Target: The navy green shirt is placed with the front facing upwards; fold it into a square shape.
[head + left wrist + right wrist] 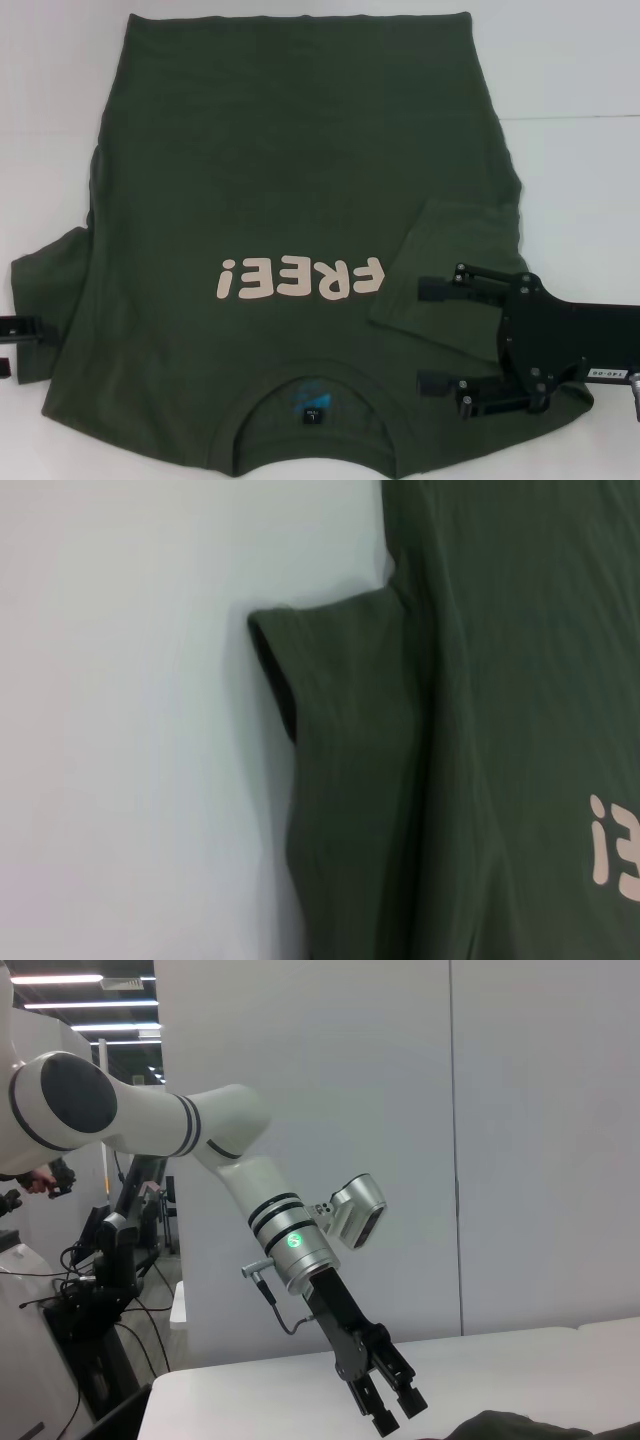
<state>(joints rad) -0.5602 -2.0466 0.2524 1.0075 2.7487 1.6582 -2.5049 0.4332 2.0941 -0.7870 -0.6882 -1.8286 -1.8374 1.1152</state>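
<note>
Overhead, the navy green shirt [280,200] lies flat on the white table [580,80], front up, with its collar nearest the robot and the cream lettering across the chest. Its right sleeve [450,265] is already turned inward over the body, which probably explains why the right gripper [438,335] hovers there, jaws spread wide and holding nothing. The left gripper [20,330] sits at the picture's left edge beside the other sleeve; whether it is open cannot be told here.

From the left wrist, that left sleeve [330,680] lies unfolded, sticking out onto the table, likely next to be folded.

From the right wrist, the left gripper [392,1412] hangs just above the table, fingers wide apart and empty.
</note>
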